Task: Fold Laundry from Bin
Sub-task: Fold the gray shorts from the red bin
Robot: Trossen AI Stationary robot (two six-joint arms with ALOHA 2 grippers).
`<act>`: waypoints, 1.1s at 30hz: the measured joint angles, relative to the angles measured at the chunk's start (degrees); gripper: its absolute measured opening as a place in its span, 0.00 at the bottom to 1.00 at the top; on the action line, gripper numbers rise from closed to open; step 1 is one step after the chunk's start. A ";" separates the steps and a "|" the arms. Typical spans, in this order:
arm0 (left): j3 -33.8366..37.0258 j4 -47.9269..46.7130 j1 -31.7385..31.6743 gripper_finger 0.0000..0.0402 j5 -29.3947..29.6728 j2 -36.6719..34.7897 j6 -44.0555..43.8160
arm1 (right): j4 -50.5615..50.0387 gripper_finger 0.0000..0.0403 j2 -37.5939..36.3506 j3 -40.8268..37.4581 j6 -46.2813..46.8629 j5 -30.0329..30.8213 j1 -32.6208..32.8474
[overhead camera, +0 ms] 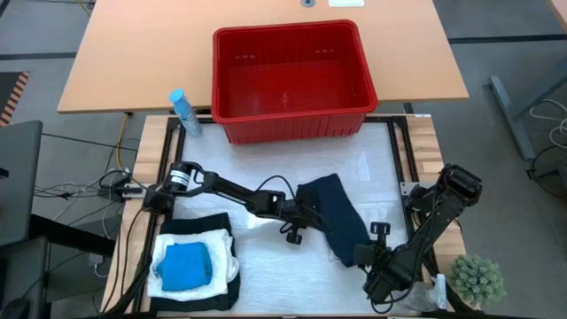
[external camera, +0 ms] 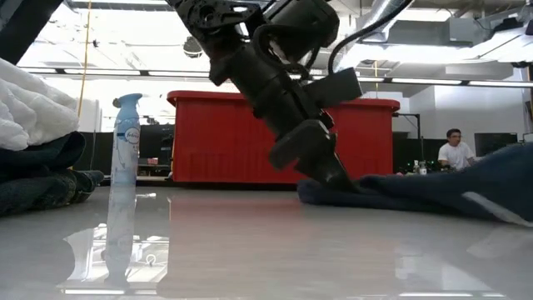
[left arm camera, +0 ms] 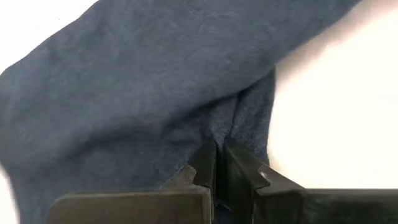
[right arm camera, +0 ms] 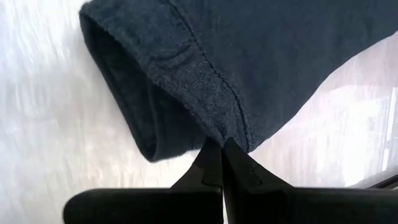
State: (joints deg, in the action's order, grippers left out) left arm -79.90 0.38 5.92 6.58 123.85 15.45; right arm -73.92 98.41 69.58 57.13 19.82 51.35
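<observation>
- Dark navy knit garment [overhead camera: 332,213]: held by both grippers, fairly smooth between them, its near right end lifted off the white counter [overhead camera: 292,168], in front of the bin and right of centre. Ribbed hem and stitched seam show in the right wrist view [right arm camera: 205,81].
- Left end effector [overhead camera: 301,214]: at the garment's left edge, low on the counter; fingers [left arm camera: 205,171] pressed together with a fold of the navy cloth pinched between them.
- Right end effector [overhead camera: 361,255]: at the garment's near right corner; fingers [right arm camera: 214,165] closed tight on the hem edge.
- Red plastic bin [overhead camera: 292,75]: rectangular, rimmed, standing at the far side of the counter, apart from the garment. What shows of its inside is bare.
- Stack of laundry [overhead camera: 195,266]: near left corner of the counter. Black garment at the bottom, white crinkled piece [overhead camera: 226,252] on it, small bright blue piece [overhead camera: 186,266] on top.
- Spray bottle [overhead camera: 183,111]: pale blue, upright, just left of the bin; seen standing in the low view [external camera: 125,175].
- Small green plant [overhead camera: 478,279]: near right corner, beside the right arm.
- Person [external camera: 454,150]: seated in the room beyond the counter, low view only.
</observation>
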 joint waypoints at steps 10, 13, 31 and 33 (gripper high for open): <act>0.04 -8.43 -0.03 0.00 6.51 -4.28 4.47 | -0.11 0.04 0.00 -0.02 1.35 0.18 0.74; 0.07 -10.47 -0.05 0.00 8.91 -4.66 5.25 | -0.08 0.04 0.00 -0.02 1.94 0.02 1.70; 0.07 -9.58 0.15 0.00 8.78 -5.69 4.84 | 13.65 0.34 -0.52 -0.07 -5.11 -0.25 2.82; 0.07 -9.42 0.15 0.00 8.86 -5.72 4.83 | 14.60 0.39 -1.38 -0.05 -5.10 -0.03 2.71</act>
State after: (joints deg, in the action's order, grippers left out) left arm -79.83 -9.04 6.07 15.44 118.13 20.28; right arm -59.32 97.03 69.53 52.03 19.79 54.06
